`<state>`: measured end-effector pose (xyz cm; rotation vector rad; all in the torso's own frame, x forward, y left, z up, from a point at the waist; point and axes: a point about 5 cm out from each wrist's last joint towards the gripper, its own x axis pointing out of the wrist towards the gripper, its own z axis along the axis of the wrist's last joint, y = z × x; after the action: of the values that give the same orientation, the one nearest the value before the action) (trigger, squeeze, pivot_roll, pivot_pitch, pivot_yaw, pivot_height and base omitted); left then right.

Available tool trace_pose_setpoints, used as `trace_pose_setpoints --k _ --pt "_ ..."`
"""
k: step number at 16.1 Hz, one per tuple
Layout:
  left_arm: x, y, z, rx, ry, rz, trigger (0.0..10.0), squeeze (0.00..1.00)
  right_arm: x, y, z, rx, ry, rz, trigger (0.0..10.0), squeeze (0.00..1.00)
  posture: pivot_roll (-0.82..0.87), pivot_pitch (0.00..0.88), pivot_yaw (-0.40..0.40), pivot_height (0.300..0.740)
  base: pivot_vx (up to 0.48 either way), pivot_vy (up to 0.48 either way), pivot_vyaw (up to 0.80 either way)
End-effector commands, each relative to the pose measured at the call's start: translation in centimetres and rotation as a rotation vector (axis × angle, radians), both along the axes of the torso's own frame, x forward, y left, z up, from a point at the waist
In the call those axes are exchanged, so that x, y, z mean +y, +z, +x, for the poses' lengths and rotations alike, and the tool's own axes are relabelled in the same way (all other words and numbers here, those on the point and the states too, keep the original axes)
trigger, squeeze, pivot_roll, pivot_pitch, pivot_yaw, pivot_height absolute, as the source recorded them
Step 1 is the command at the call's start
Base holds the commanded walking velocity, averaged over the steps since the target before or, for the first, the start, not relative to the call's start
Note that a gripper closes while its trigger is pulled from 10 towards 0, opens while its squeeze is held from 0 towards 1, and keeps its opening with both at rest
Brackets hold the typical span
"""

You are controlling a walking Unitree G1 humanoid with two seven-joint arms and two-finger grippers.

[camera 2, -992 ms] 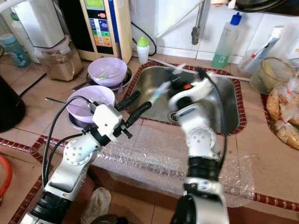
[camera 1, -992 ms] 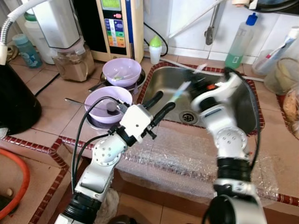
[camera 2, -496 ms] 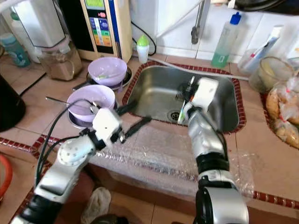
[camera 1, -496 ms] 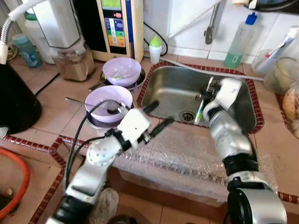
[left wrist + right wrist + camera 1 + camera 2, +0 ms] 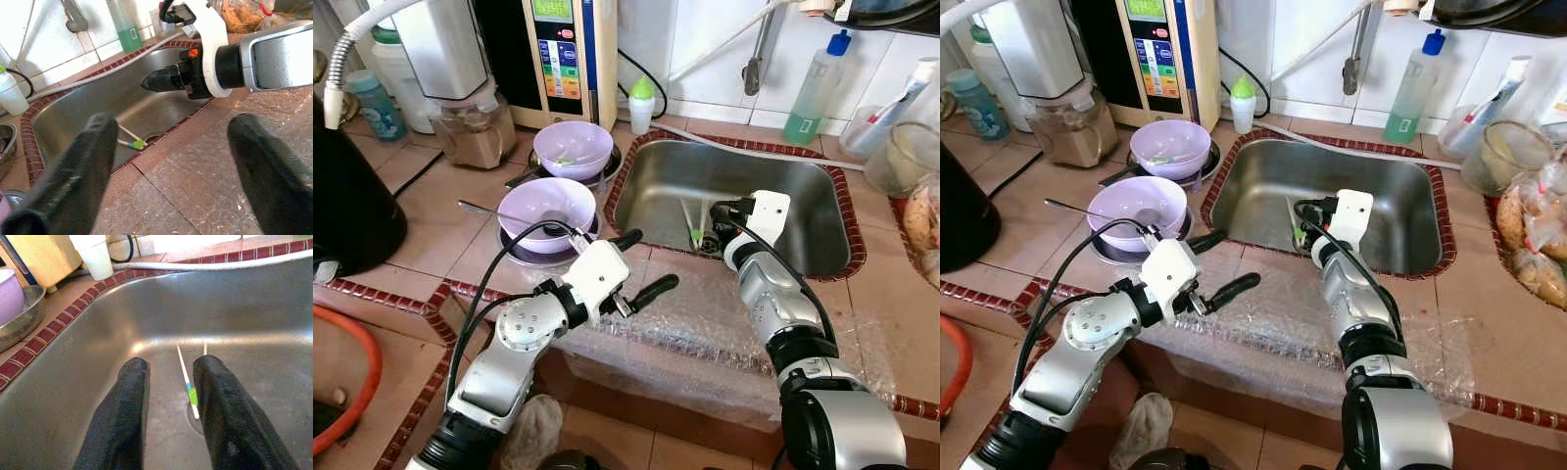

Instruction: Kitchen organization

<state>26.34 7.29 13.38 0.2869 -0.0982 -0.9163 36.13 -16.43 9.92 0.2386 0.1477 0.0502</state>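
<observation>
The left gripper (image 5: 641, 262) hangs above the front counter edge, its two long black fingers spread wide and holding nothing. Beneath it a sheet of clear bubble wrap (image 5: 705, 318) lies over the tiled counter and its front lip. The right gripper (image 5: 168, 382) reaches into the stainless steel sink basin (image 5: 803, 211), fingers parted with a narrow gap and empty. In the right wrist view its fingertips sit low over the basin floor beside the drain.

A pair of thin white sticks meeting at a green piece lies loose on the sink floor, next to the drain and just beyond the right gripper's fingertips; it is not grasped. The right wrist view shows the pair lying between the lines of the two fingers, closer to one, though contact cannot be confirmed.

To the robot's left of the sink, a lilac plastic bowl (image 5: 547, 207) rests on a metal plate with a long metal utensil (image 5: 494, 210) across its rim. Beyond it stands a second lilac bowl (image 5: 573, 149) holding some scraps. Further back, against the white tiled wall, are a small white bottle with a green cap (image 5: 641, 104), a beige wall-standing water appliance with coloured buttons (image 5: 563, 54), and a clear bottle of green liquid with a blue cap (image 5: 816, 88).
</observation>
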Motion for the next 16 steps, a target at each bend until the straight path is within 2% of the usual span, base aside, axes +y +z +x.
trace_pose_setpoints --k 1,3,7,11,14,16 --pt "0.0 0.8 0.5 -0.052 0.020 0.003 10.0 1.00 0.0 0.7 0.3 -0.035 0.004 0.010 10.0 1.00 -0.01 0.000 0.039 0.740 0.000 0.000 0.00" --pt "1.1 2.1 1.4 -0.171 0.131 -0.020 10.0 1.00 -0.2 1.8 0.1 -0.113 0.014 0.010 10.0 1.00 -0.01 0.000 0.039 0.740 0.000 0.000 0.00" --pt "2.1 3.1 1.7 -0.283 0.238 -0.032 10.0 1.00 0.7 2.5 -0.8 -0.190 0.075 -0.016 10.0 1.00 -0.01 0.000 0.038 0.740 0.000 0.000 0.00" --pt "1.6 2.5 1.2 -0.259 0.200 -0.046 10.0 1.00 1.6 2.1 -1.8 -0.187 0.117 -0.014 10.0 1.00 -0.01 0.000 0.041 0.740 0.000 0.000 0.00" --pt "1.1 0.5 0.8 -0.158 0.170 -0.025 10.0 1.00 2.0 1.9 -2.2 -0.163 0.129 -0.003 10.0 1.00 -0.01 0.000 0.044 0.740 0.000 0.000 0.00" --pt "1.3 -0.7 0.6 -0.072 0.186 -0.041 10.0 1.00 2.1 1.8 -2.6 -0.152 0.137 0.003 10.0 1.00 -0.01 0.000 0.044 0.740 0.000 0.000 0.00"
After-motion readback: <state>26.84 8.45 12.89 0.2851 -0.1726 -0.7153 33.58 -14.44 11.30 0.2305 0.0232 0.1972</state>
